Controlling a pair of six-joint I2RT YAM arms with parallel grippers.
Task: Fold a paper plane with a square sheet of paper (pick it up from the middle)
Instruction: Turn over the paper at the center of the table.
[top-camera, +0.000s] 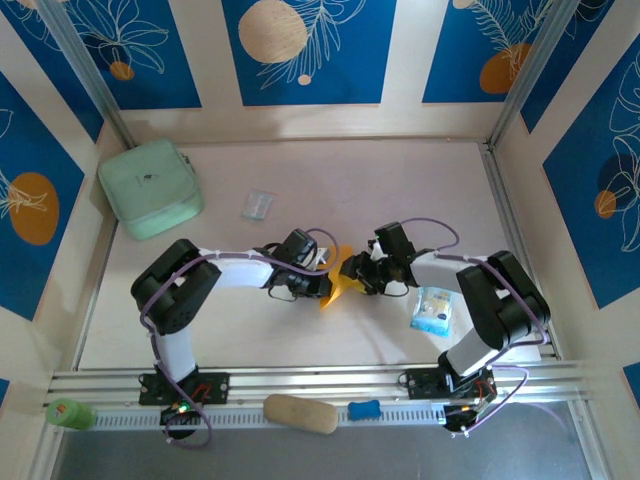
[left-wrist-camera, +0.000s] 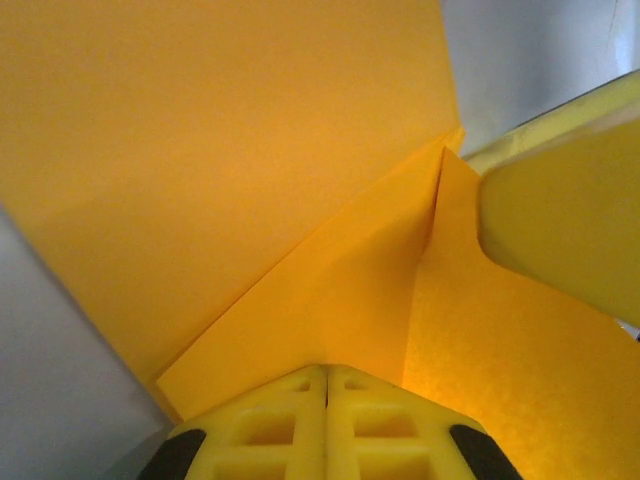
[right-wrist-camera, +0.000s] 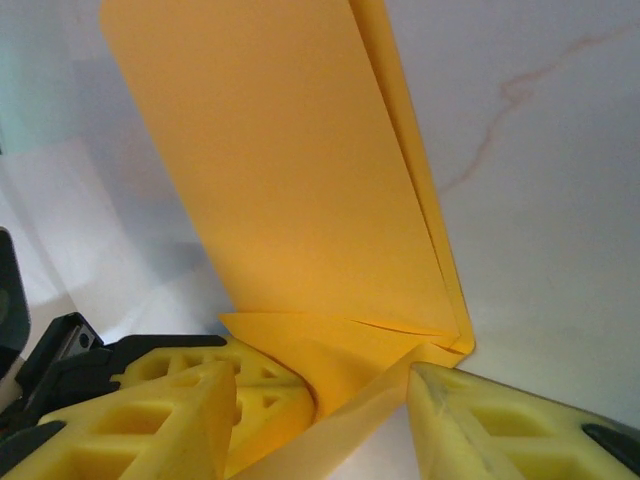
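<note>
Low in the left wrist view, the left gripper (left-wrist-camera: 327, 390) is pinched tight on the creased paper (left-wrist-camera: 230, 150), apparently anchoring it at mid-frame of the top view while the right gripper (right-wrist-camera: 355, 392), jaws apart, straddles its folded corner, probably to work a crease.

Pouch (top-camera: 150, 188), wrapper (top-camera: 258, 205), packet (top-camera: 434, 310) and tan lump (top-camera: 300, 413) lie apart.

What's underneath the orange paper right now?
The pale table shows around the folded orange paper; the patch directly beneath it is covered by the sheet and cannot be seen.
</note>
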